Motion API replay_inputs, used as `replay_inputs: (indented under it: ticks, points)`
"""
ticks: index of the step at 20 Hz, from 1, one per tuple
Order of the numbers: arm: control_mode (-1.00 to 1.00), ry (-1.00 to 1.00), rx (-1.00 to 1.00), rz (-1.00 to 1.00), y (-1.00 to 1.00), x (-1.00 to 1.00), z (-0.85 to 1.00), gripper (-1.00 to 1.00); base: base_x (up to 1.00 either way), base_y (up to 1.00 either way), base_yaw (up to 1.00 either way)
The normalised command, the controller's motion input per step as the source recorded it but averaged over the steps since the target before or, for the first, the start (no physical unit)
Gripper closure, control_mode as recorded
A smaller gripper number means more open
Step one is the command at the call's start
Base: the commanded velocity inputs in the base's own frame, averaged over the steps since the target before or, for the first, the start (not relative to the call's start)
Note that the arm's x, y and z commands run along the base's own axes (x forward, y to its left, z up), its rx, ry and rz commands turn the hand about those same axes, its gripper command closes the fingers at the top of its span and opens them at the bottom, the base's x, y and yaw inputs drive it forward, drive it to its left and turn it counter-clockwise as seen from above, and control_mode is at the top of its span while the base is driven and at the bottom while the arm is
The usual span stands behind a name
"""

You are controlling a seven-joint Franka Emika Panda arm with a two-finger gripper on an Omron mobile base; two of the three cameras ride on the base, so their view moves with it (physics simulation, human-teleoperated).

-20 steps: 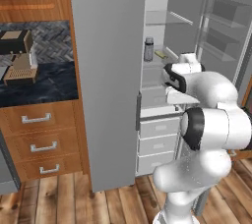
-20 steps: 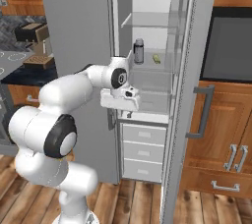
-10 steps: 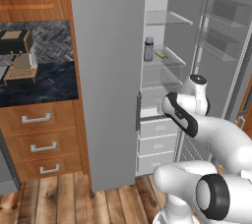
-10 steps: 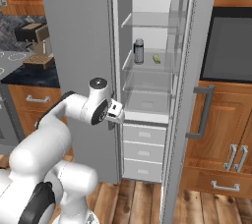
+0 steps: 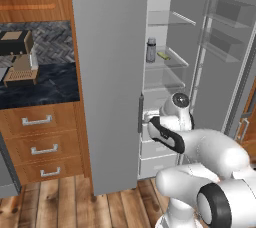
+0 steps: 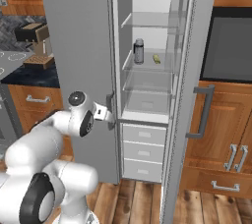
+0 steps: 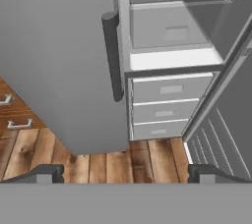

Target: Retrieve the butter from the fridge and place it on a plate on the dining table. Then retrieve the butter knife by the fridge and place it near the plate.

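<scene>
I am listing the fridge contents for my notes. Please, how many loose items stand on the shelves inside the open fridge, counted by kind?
Grey bottle: 1
Butter stick: 1
Total: 2, both on the same clear shelf of the fridge.

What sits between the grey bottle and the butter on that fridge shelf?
Nothing: in the right base view the clear shelf is bare between the bottle and the butter, which stand apart.

Both base views flank the open fridge (image 5: 115, 72); the hand view faces its drawers (image 7: 170, 105) closely.
</scene>
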Motion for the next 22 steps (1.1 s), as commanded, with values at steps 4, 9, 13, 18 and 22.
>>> replay_inputs:
  ticks: [4,9,13,18,22]
  points:
    - [-1.00,-0.02,0.06,0.01,0.00,0.71,0.00,-1.00,0.00,0.00,0.00]
    - [-1.00,0.01,0.00,-0.01,0.02,0.29,0.00,-1.00,0.00,0.00,0.00]
    - [-1.00,0.01,-0.03,0.00,0.24,0.40,0.00,-1.00,0.00,0.00,0.00]
    - [-1.00,0.01,-0.02,0.00,0.04,0.62,0.00,-1.00,0.00,0.00,0.00]
    - [-1.00,0.03,-0.06,0.00,0.00,0.55,0.00,-1.00,0.00,0.00,0.00]
